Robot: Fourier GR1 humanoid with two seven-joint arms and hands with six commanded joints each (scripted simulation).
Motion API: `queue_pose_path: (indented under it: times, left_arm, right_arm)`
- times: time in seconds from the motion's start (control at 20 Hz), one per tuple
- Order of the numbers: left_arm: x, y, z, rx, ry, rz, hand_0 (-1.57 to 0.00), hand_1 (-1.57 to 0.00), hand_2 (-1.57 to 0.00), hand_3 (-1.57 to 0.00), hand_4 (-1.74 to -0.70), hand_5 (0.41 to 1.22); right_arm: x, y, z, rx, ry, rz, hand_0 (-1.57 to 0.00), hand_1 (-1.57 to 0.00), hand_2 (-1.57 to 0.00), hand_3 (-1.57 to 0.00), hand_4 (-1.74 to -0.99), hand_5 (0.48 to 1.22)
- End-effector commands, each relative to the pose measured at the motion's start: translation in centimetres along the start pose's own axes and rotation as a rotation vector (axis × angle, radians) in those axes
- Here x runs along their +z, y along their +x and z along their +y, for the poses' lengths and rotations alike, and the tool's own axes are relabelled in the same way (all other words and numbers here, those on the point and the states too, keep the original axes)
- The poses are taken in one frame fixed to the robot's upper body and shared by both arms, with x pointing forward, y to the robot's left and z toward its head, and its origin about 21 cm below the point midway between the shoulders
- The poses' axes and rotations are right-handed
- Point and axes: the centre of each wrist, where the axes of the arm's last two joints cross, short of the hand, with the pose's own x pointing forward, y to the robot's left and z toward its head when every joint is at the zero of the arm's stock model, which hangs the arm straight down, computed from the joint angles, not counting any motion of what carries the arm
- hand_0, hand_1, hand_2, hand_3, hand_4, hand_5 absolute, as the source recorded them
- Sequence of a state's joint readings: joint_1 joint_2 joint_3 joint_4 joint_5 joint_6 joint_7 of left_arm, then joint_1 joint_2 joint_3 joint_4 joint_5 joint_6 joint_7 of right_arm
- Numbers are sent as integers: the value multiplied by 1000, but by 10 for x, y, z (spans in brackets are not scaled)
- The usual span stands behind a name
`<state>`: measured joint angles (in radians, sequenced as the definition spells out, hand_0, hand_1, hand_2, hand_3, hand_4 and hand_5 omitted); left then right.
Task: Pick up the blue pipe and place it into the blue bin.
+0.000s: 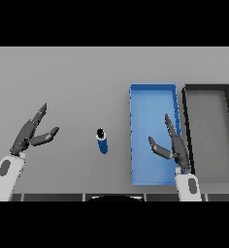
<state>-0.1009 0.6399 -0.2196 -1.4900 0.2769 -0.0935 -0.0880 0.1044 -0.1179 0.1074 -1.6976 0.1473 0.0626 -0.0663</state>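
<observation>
Nothing lifted yet: the blue pipe (102,141) stands on the grey table (77,77), and both hands are empty.

The right hand (173,145) hovers over the blue bin (153,92), fingers straight and thumb splayed wide, gripping nothing. The pipe sits off to that hand's left, outside the bin and just beside its left wall, upright with its dark open end showing on top. The left hand (31,134) waits well apart on the pipe's far side, fingers also spread and relaxed. Beyond the right hand, on its right, lies a dark bin (208,88), touching or nearly touching the blue one. So the whole job looks to be ahead: reach, grasp, lift, carry over the wall, release inside.
</observation>
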Motion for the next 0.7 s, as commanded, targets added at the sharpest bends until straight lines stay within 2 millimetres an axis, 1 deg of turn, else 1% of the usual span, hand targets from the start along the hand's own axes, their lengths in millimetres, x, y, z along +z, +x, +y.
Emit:
queue_pose_path:
  times: [0.0,0.05,0.1,0.15,0.2,0.25,0.35,0.45,0.5,0.6,0.65]
  left_arm:
    - [0,-3,-1,-2,-14,7,1,1,1,1,-1080,596]
    - [0,-1,-5,2,-26,-3,1,1,1,1,-1080,600]
    - [1,-2,-6,11,-45,-1,1,1,1,1,-1085,604]
    - [3,0,-9,13,-69,-24,1,1,1,1,-1086,605]
    - [3,3,-9,9,-106,-35,1,1,1,1,-1090,596]
    - [5,7,-12,19,-150,-49,1,1,1,1,-1096,583]
    - [13,5,-23,26,-242,-55,1,1,1,1,-1102,554]
    - [14,13,-41,38,-310,-56,1,1,1,1,-1124,514]
    - [12,17,-52,36,-342,-59,1,1,1,1,-1141,503]
    - [14,11,-71,41,-388,-56,1,1,1,1,-1170,490]
    - [15,13,-77,27,-398,-68,1,1,1,1,-1176,484]
  right_arm:
    - [1,1,-1,17,-6,4,1,1,1,1,-1203,614]
    - [2,-1,1,18,-7,18,1,1,1,1,-1196,609]
    - [-3,4,-1,26,-17,26,1,1,1,1,-1186,601]
    - [-4,3,2,25,-13,27,1,1,1,1,-1185,597]
    - [-3,4,0,20,-14,16,1,1,1,1,-1186,598]
    - [-5,5,-1,32,-4,9,1,1,1,1,-1187,600]
    - [-4,4,-1,27,1,1,1,1,1,1,-1198,607]
    - [-4,2,-1,34,8,14,1,1,1,1,-1205,611]
    - [-3,2,-1,29,8,0,1,1,1,1,-1208,611]
    - [1,3,3,39,8,-9,1,1,1,1,-1211,613]
    - [-2,2,0,36,2,12,1,1,1,1,-1212,613]
